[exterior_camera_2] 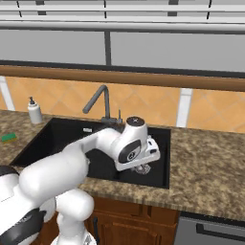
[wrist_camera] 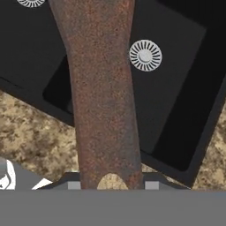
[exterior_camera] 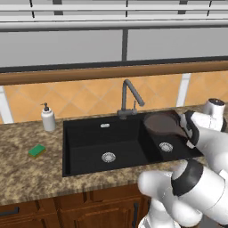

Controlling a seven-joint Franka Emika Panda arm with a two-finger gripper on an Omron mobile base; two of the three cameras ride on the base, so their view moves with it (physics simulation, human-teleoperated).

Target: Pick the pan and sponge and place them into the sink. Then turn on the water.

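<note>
Holding pan (exterior_camera: 163,123) by handle – end effector (wrist_camera: 112,183) above sink (exterior_camera: 89,149) small basin.

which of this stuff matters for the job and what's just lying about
Job: pan, held by the gripper over the small basin; sponge on the counter; sink; faucet, no water running.
Lying about: soap bottle.

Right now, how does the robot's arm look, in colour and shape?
The arm is glossy white, built of thick rounded segments with dark grey bands at the joints. The wrist bears a round dark disc with a small marking. No cables show.
</note>
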